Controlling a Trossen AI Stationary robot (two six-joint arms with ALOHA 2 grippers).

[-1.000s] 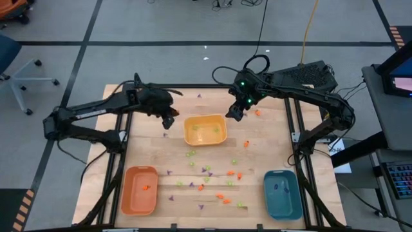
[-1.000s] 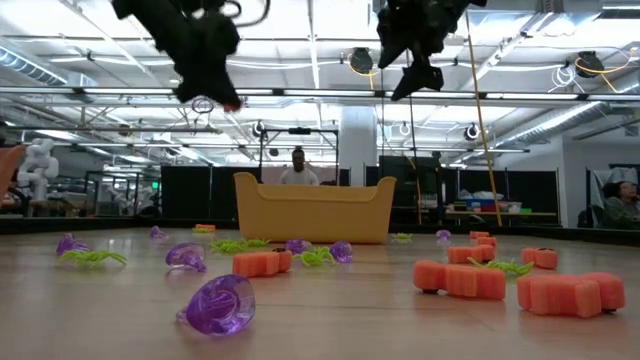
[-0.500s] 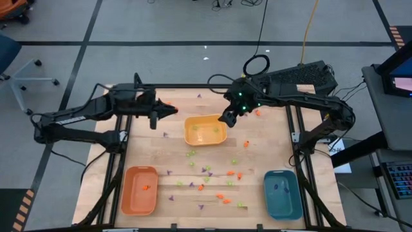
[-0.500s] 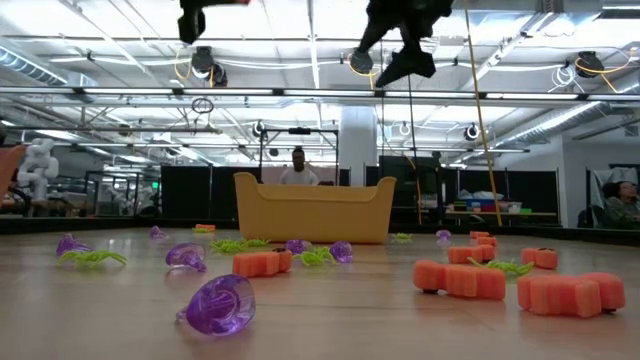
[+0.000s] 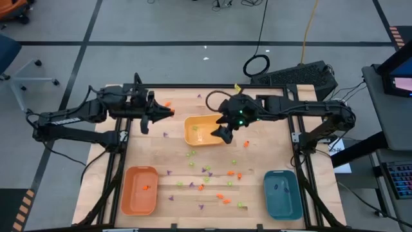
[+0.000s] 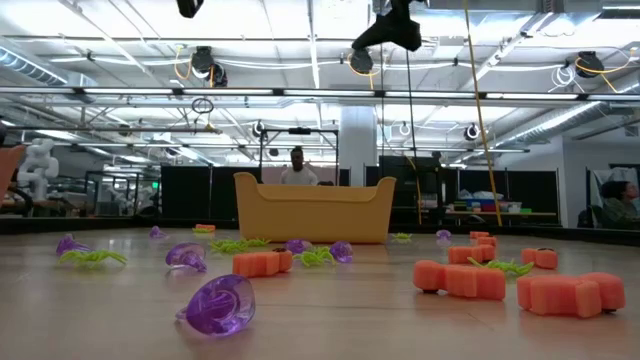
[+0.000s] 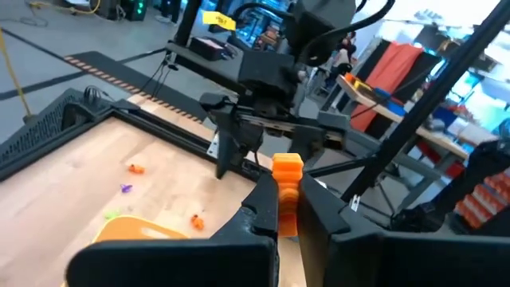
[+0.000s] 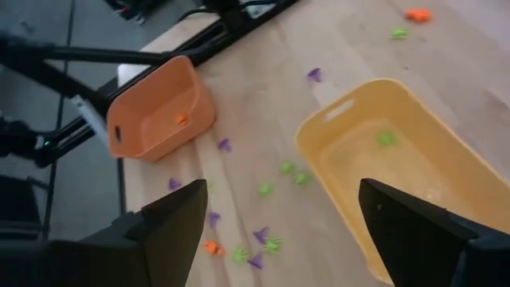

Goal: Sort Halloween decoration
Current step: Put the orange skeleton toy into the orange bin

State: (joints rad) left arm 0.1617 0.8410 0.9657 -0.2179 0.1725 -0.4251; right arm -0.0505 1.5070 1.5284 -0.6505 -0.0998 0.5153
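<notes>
The Halloween decoration lies as many tiny orange, green and purple pieces (image 5: 207, 173) on the wooden table, between the trays. My left gripper (image 5: 170, 111) hovers level over the table's far left, left of the yellow tray (image 5: 193, 131), shut on one orange piece (image 7: 287, 182). My right gripper (image 5: 223, 133) hangs open above the yellow tray's right part, slanting down, with nothing between its fingers (image 8: 171, 223). In the low view only the two grippers' lower ends (image 6: 392, 30) show at the top edge. My left gripper pinches the orange piece by its lower part (image 7: 287, 215) between the two fingers. The fingers lie level and point toward the table's right. The piece stands upright, its top sticking out above the fingertips, lifted clear of the table.
An orange tray (image 5: 140, 189) with one orange piece stands at the near left and a teal tray (image 5: 282, 193) with purple pieces at the near right. The yellow tray (image 8: 398, 159) holds green pieces. A black frame borders the table.
My left gripper has risen and drawn back toward the table's left, tipping from a downward slant to level, with the orange piece still held. My right gripper, open throughout, has moved from beyond the yellow tray's far right corner toward the near edge, over the tray.
</notes>
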